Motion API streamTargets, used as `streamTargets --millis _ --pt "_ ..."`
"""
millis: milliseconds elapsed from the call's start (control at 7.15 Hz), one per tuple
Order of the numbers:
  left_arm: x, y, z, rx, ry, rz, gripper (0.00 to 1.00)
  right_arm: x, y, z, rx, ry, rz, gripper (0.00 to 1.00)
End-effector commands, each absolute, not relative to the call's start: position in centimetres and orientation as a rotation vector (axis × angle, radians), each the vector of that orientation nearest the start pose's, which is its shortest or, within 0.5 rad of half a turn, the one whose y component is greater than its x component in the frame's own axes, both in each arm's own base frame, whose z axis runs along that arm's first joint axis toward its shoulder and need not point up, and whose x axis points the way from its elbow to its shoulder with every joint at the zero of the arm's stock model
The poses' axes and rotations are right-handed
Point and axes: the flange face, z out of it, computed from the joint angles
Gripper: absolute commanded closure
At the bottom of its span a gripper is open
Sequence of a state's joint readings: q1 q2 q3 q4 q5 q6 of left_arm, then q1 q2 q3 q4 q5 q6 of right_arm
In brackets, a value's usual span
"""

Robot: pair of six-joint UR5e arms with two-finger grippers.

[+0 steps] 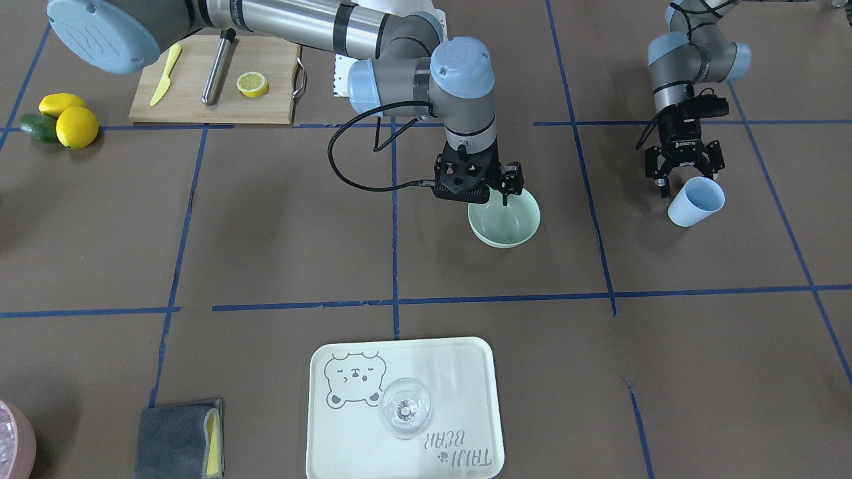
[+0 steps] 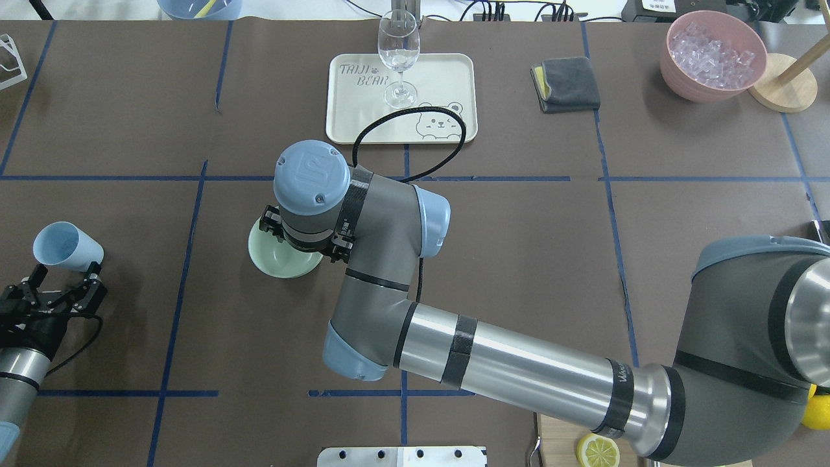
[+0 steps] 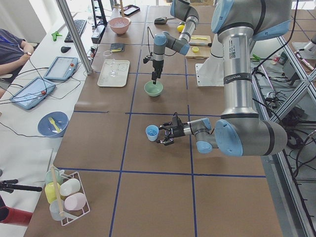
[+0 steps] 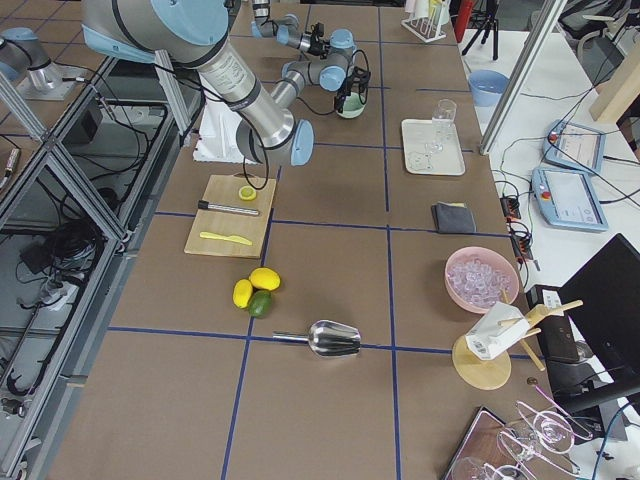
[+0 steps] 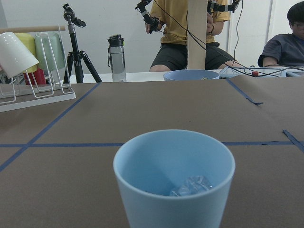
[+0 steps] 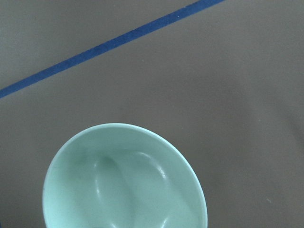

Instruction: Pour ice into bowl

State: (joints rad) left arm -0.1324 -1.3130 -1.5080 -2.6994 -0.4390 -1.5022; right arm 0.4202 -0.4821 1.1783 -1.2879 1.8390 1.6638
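Note:
The pale mint-green bowl [image 1: 509, 223] stands on the brown table, near the middle; its inside shows no ice in the right wrist view [image 6: 123, 180]. My right gripper [image 1: 507, 196] points straight down at the bowl's far rim, fingers wide apart. In the overhead view the wrist hides part of the bowl [image 2: 279, 263]. My left gripper [image 1: 685, 176] is open by a blue cup [image 1: 695, 201], which stands on the table, well apart from the bowl. A few clear ice cubes [image 5: 192, 185] lie in the bottom of the cup [image 5: 173, 180].
A cream tray [image 1: 459, 379] with a clear glass [image 1: 406, 407] sits beyond the bowl. A pink container of ice [image 2: 713, 55] and a grey cloth [image 2: 564, 83] are at the far right. A cutting board [image 1: 190, 90] with a lemon half, knife and rod lies near my base.

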Motion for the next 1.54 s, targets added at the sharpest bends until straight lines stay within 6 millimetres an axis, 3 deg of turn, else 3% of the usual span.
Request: streamTargets --millis 0,420,560,840,979,1119,1259,1399 --pt "32.7 -27.5 65.4 1.140 0.602 -0.526 0.00 -69.5 -42.7 7.3 -0.087 -1.012 0.333 0.00" --pt "33.0 -29.4 64.2 1.157 0.592 -0.558 0.00 -66.9 -41.6 5.9 -0.116 -0.957 0.327 0.00" --pt "33.0 -29.6 64.5 1.159 0.583 -0.558 0.00 -65.6 -41.4 6.7 -0.108 -0.943 0.318 0.00" --pt "32.7 -29.9 65.1 1.162 0.566 -0.560 0.00 -62.3 -41.6 10.6 -0.093 -0.934 0.322 0.00" --pt "32.9 -30.0 65.1 1.159 0.567 -0.561 0.16 -61.5 -42.0 11.0 -0.083 -0.909 0.309 0.00" --pt "33.4 -30.2 64.8 1.151 0.576 -0.563 0.49 -61.1 -42.3 11.0 -0.078 -0.899 0.307 0.00" --pt "33.7 -30.2 64.7 1.145 0.583 -0.563 0.94 -60.7 -42.8 10.9 -0.073 -0.899 0.314 0.00" --pt "33.5 -31.0 63.0 1.138 0.598 -0.555 1.00 -60.0 -43.4 10.9 -0.075 -0.894 0.325 0.00"
